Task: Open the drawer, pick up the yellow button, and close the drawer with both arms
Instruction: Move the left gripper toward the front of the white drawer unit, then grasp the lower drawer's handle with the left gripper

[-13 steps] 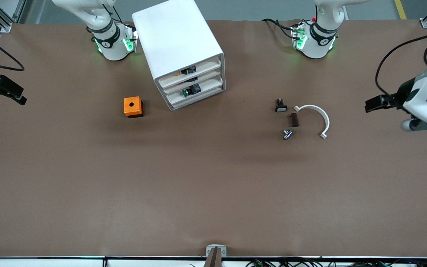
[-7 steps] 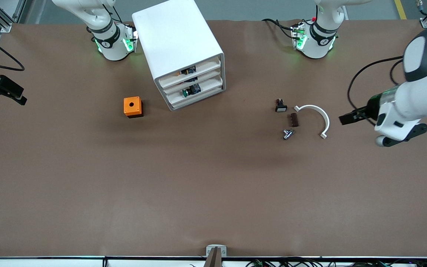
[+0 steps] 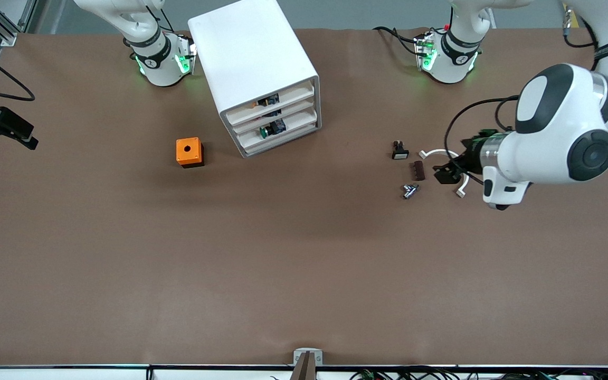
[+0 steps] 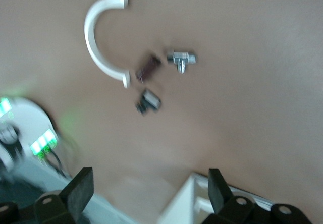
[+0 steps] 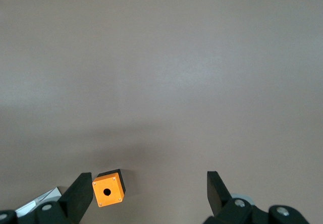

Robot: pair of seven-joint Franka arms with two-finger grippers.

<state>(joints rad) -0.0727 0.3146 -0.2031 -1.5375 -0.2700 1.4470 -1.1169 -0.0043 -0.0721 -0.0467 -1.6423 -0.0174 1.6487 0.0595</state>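
Observation:
The white cabinet point(image 3: 254, 58) stands near the right arm's base, its three drawers all pushed in. The top drawer point(image 3: 283, 99) shows a bit of the orange-yellow button point(image 3: 255, 105) over its lip. My left gripper point(image 3: 443, 174) is open and empty, in the air over the small parts toward the left arm's end of the table. In the left wrist view point(image 4: 150, 191) a corner of the cabinet point(image 4: 194, 204) shows between the fingers. My right gripper point(image 3: 19, 134) waits, open and empty, at the right arm's end of the table; it also shows in the right wrist view point(image 5: 146, 193).
An orange cube with a hole point(image 3: 189, 152) sits beside the cabinet and shows in the right wrist view point(image 5: 108, 188). A green-capped button point(image 3: 265, 131) lies in the bottom drawer. A white curved piece point(image 4: 101, 37), a brown block point(image 4: 148, 68), a metal fitting point(image 4: 181, 59) and a black switch point(image 4: 148, 101) lie under the left gripper.
The left arm has swung in from the table's end toward the middle; its gripper is now over the white curved piece. The right arm has not moved.

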